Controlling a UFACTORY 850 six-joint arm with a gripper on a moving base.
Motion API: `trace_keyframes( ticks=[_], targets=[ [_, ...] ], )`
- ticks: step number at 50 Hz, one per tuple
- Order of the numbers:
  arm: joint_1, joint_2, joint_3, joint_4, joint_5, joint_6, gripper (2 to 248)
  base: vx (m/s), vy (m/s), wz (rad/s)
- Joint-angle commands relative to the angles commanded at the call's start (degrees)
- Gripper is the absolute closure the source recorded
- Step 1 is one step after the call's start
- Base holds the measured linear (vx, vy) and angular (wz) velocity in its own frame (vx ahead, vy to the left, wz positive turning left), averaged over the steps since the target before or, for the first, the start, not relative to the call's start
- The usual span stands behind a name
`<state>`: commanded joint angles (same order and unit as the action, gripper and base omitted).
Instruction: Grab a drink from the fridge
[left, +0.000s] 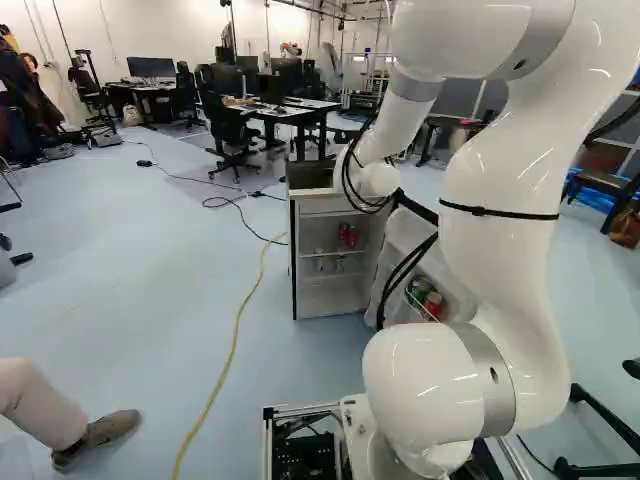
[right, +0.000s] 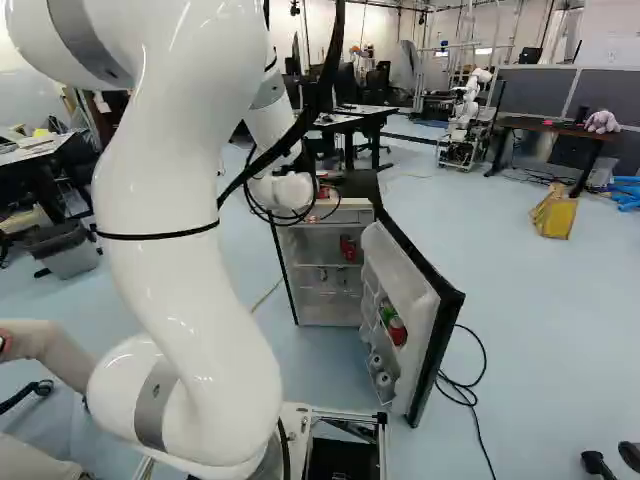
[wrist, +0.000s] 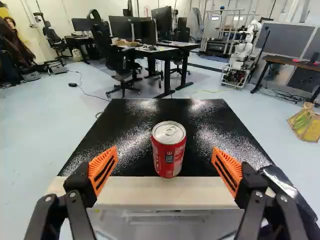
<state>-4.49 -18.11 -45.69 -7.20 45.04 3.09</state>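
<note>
In the right base view my gripper (right: 326, 204) is partly hidden at the wrist, over the fridge top. In the wrist view the gripper (wrist: 165, 151) stands open, with a red can (wrist: 169, 155) upright on the black fridge top (wrist: 210, 125), centred ahead of the fingers and touching neither. Below, the fridge stands with its door (right: 425, 340) swung out to the right. Red cans (right: 348, 248) sit on an inner shelf. The door rack holds a green can (right: 387, 312), a red can (right: 397, 331) and two pale cans lower down.
A yellow cable (left: 236, 335) runs along the floor left of the fridge, and a black cable (right: 472, 390) lies right of the door. Desks and chairs stand beyond; another robot (wrist: 243, 55) is farther back. A person's leg (left: 40, 405) is near the base's left.
</note>
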Motion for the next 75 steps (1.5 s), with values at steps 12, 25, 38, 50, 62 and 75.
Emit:
trace_keyframes(
  ticks=[12, 25, 38, 50, 62, 75],
  targets=[
    [0.2, 3.2, 3.8, 0.0, 0.0, 0.0, 3, 0.0, 0.0, 0.0],
    [0.4, 8.0, 8.0, 0.0, 0.0, 0.0, 3, 0.0, 0.0, 0.0],
    [-0.2, 13.2, 11.8, 0.0, 0.0, 0.0, 3, 0.0, 0.0, 0.0],
    [-1.9, 16.1, 13.2, 0.3, -1.4, 0.0, 3, 0.0, 0.0, 0.0],
    [-3.8, 17.2, 13.0, 1.4, -4.6, 0.0, 3, 0.0, 0.0, 0.0],
    [-6.1, 16.9, 12.5, 3.2, -8.7, 0.0, 3, 0.0, 0.0, 0.0]
  ],
)
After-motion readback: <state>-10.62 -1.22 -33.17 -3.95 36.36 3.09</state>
